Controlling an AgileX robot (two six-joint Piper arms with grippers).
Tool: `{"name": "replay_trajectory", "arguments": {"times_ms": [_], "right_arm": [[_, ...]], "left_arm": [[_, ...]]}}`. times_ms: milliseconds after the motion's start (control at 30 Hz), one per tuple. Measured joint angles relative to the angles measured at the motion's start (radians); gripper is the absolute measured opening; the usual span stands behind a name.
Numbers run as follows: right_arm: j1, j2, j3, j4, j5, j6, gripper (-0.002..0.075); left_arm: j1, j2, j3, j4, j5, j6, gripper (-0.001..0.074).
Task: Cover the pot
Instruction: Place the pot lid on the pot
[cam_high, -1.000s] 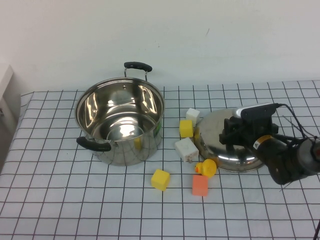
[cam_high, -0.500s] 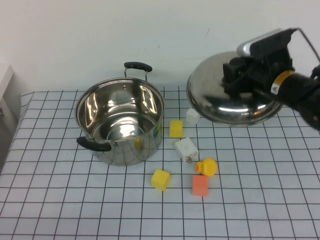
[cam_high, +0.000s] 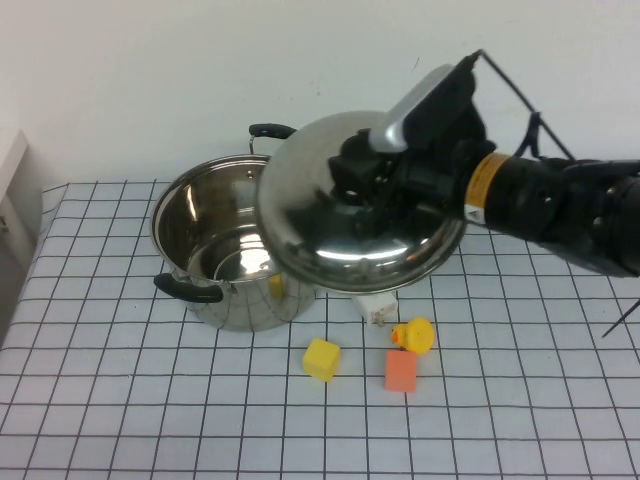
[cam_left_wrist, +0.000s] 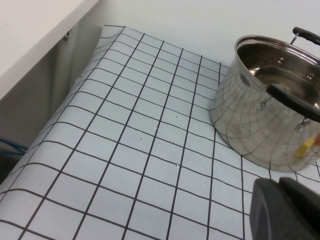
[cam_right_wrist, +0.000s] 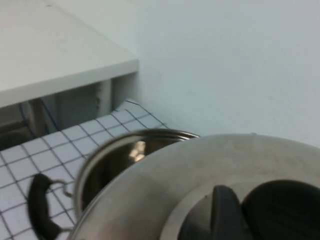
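The pot (cam_high: 225, 240) is a large shiny steel pot with two black handles, standing open at the table's back left. It also shows in the left wrist view (cam_left_wrist: 270, 115) and the right wrist view (cam_right_wrist: 125, 155). My right gripper (cam_high: 362, 188) is shut on the black knob (cam_right_wrist: 285, 210) of the domed steel lid (cam_high: 340, 235). It holds the lid tilted in the air, overlapping the pot's right rim and above it. My left gripper (cam_left_wrist: 286, 210) is shut and empty, low over the table to the left of the pot, out of the high view.
A yellow block (cam_high: 321, 359), an orange block (cam_high: 400, 371) and a yellow duck (cam_high: 413, 334) lie in front of the lid. A white block (cam_high: 377, 306) is partly hidden under it. A white shelf (cam_left_wrist: 30, 30) stands past the table's left edge.
My right gripper lifted the lid off the table at the right, then carried it left and forward until it overlaps the pot's right side. The pot has not moved.
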Motion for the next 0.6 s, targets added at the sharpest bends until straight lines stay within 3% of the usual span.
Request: {"name": "replay_trajectory", "arguments": {"times_ms": [233, 600], "right_arm": [[0.066, 0.067, -0.109, 0.019, -0.001, 0.005, 0.0348], [0.097, 0.327, -0.435, 0.005, 0.029, 0.162, 0.0348]], "left_arm": [[0.0, 0.0, 0.0, 0.0, 0.0, 0.0, -0.0003], [0.0, 0.0, 0.0, 0.0, 0.0, 0.0, -0.0003]]}}
